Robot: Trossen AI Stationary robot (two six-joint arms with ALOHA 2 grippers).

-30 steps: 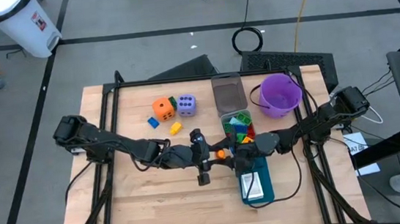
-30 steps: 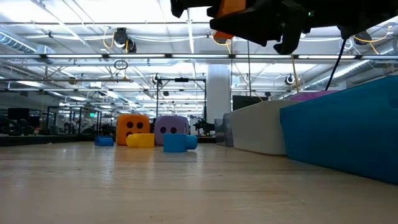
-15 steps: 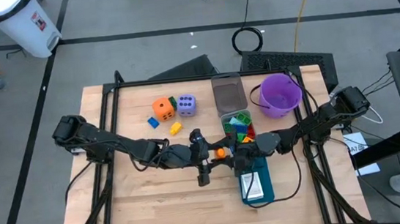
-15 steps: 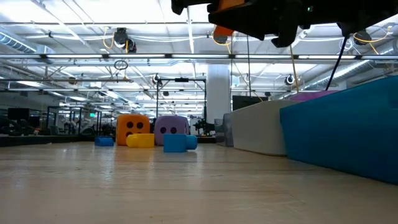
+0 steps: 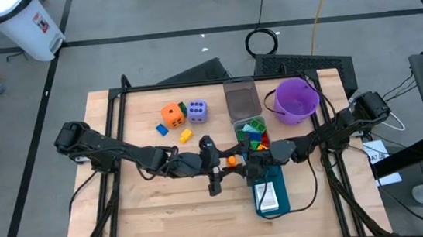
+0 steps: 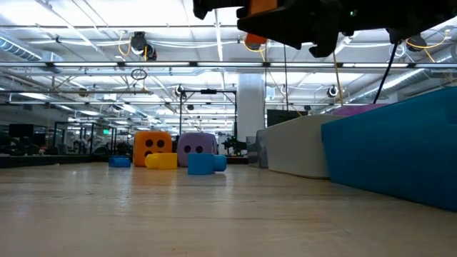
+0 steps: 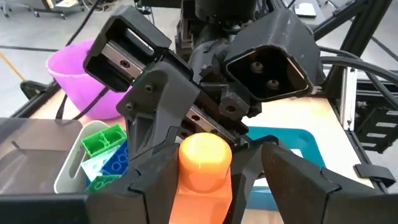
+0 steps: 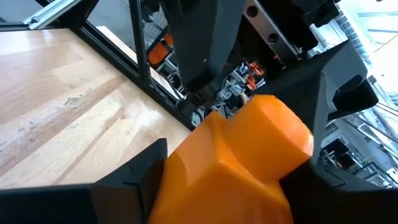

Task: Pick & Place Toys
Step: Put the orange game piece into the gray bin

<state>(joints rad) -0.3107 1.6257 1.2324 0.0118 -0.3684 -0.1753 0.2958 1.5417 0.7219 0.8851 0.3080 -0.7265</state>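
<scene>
Above the wooden table [image 5: 150, 210], at the centre of the high view, the right gripper [image 5: 248, 160] was seen clenched on the orange block [image 5: 232, 161]. The left gripper [image 5: 220, 162] was spread loosely around the block, released.

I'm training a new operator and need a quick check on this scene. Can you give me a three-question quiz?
1. What sits between the left end effector and the right end effector? A) an orange block B) a green block C) a picture card
2. True or false: the purple bucket lies tipped over beside the dice.
3. Fill in: the orange die has a ____ die next to it.

Key: 1 A. 2 False: the purple bucket stands upright, far from the dice. 3 lavender: the lavender die.
</scene>
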